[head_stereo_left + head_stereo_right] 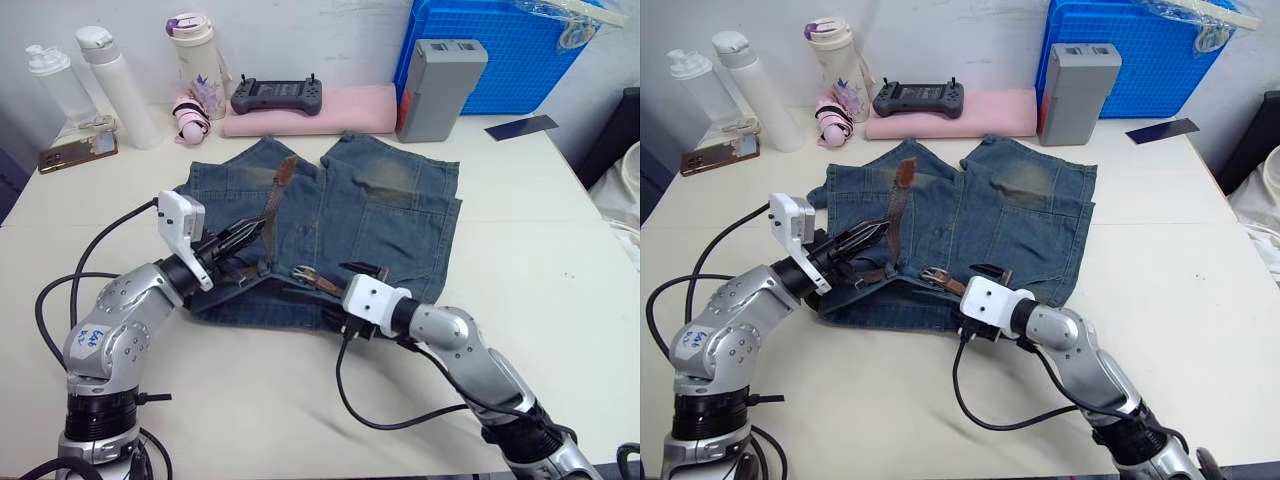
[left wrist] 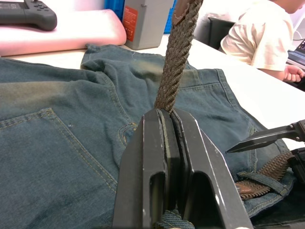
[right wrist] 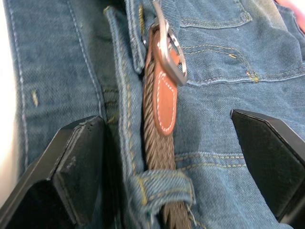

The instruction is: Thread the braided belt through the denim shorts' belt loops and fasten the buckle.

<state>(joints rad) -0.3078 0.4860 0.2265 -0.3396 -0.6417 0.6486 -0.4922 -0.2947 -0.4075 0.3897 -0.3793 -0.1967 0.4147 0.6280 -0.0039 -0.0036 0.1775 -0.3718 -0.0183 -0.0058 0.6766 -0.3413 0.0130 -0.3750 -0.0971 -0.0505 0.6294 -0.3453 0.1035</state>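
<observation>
the braided belt runs along the near waistband of the denim shorts, which lie flat in the middle of the white table with the legs pointing away from the robot. nearest, the right gripper hovers just over the waistband with its black fingers spread wide and nothing gripped, straddling the stretch where the belt passes under one of the belt loops; i'd judge it is placed there to steady or take the buckle end. just beyond that loop the tan leather tab carries the buckle, lying unfastened on the denim. to the left, the left gripper is clamped tight on the woven strap, and the free tail rises from its fingers and arches over the left leg of the shorts, its tan tip resting further back; holding it up like that looks meant to keep the tail clear of the cloth for feeding onward. some loops seem threaded, the fastening not yet done. at the far edge sit a pink folded cloth with a black controller on it, a grey box, a blue crate and bottles.
</observation>
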